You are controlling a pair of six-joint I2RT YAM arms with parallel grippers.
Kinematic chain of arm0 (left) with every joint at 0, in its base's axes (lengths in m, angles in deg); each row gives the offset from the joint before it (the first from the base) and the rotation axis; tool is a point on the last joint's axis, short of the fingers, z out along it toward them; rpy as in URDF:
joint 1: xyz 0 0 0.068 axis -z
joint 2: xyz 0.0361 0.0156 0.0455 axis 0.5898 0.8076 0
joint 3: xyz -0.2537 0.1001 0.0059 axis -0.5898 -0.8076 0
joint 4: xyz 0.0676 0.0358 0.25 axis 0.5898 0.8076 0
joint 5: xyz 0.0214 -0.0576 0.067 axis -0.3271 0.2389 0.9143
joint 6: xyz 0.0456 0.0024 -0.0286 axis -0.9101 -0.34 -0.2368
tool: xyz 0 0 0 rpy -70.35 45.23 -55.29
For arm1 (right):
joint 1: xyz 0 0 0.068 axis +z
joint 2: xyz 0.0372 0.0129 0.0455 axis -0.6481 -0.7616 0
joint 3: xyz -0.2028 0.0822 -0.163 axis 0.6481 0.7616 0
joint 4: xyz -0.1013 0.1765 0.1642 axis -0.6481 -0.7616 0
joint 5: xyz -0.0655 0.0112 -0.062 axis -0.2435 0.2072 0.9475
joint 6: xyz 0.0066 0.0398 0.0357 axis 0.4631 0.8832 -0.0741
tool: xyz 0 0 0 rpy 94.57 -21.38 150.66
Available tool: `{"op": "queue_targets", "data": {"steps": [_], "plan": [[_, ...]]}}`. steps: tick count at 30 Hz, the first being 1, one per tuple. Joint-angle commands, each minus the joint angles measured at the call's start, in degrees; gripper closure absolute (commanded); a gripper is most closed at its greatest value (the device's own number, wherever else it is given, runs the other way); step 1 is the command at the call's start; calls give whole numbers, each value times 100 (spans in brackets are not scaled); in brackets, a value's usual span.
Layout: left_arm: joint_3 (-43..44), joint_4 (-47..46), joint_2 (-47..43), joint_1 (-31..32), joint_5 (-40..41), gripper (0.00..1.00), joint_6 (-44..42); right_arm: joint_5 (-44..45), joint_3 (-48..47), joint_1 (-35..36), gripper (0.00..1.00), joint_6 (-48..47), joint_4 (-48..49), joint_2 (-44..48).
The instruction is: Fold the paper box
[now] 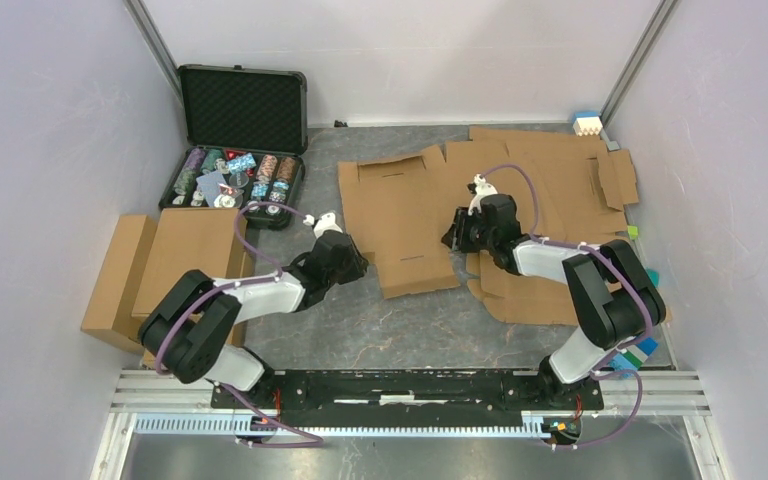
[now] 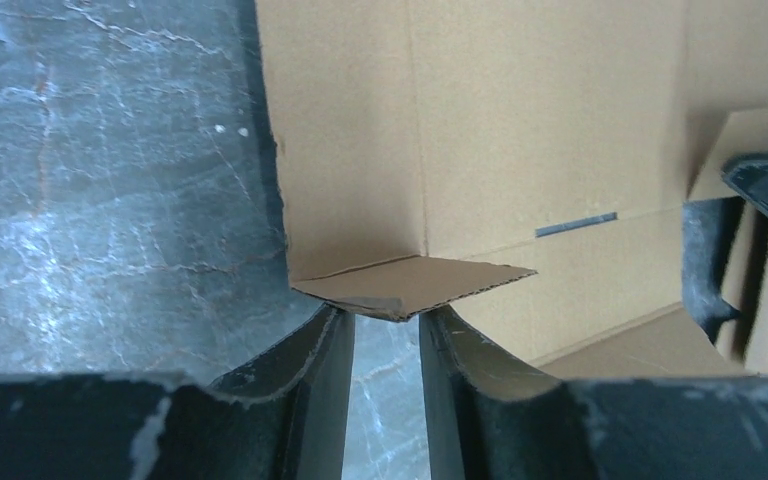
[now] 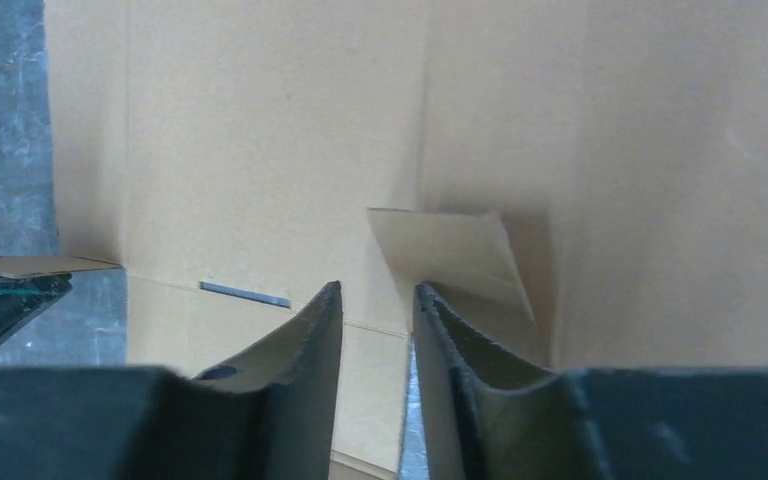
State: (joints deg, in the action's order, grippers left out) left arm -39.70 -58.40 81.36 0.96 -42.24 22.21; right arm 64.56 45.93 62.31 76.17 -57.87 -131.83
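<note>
The plain brown corrugated cardboard sheet with flaps and slits, the paper box, lies flat in the middle of the grey marbled table. No wall is raised, so I judge the folding to be at its very start: lifting the small side flaps.

My left end effector sits at the sheet's near-left edge. Its fingers are partly parted, with bare table showing through the gap. A small corner flap is tilted up and touches the fingertips, but it lies across the gap, not in it, so I read this one as released.

My right end effector is near a crease farther right on the sheet, fingers likewise a little apart with nothing pinched. Another small flap stands slightly raised just beyond its tips.

Next, I think each flap must be turned along its crease until it stands upright. That needs both sides to push inward together, so the light sheet does not slide or swivel.

The flat brown cardboard spread out to the right is the rest of the same box sheet, joined along a crease. At far left is an open black hard case of poker chips, and nearer is a stack of folded brown boxes. Both are well apart from the work.
</note>
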Motion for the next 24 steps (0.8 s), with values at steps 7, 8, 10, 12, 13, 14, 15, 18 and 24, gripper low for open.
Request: {"op": "queue_targets", "data": {"steps": [7, 8, 10, 12, 13, 14, 15, 18, 24], "plan": [[996, 1187, 920, -297, -30, 60, -33, 705, 6, -126, 99, -94, -312, -411], [1074, 1279, 975, -300, -63, 60, -35, 821, 1, -131, 100, -89, -362, -405], [1225, 1510, 1044, -324, -85, 62, -71, 1006, 1, -128, 100, -47, -438, -388], [1339, 1637, 980, -328, -133, 64, -240, 1045, -24, -133, 100, -33, -488, -400], [1380, 1657, 908, -330, -156, 66, -348, 1024, -41, -125, 100, -30, -497, -414], [1411, 1657, 814, -328, -193, 68, -437, 992, -51, -133, 100, -43, -486, -411], [1454, 1662, 720, -343, -240, 70, -545, 930, -52, -137, 100, -44, -465, -403], [1626, 1721, 469, -359, -346, 87, -776, 810, -29, -134, 100, -42, -392, -368], [1868, 1698, 558, -482, -461, 98, -842, 751, -8, -137, 100, -45, -337, -336]]}}
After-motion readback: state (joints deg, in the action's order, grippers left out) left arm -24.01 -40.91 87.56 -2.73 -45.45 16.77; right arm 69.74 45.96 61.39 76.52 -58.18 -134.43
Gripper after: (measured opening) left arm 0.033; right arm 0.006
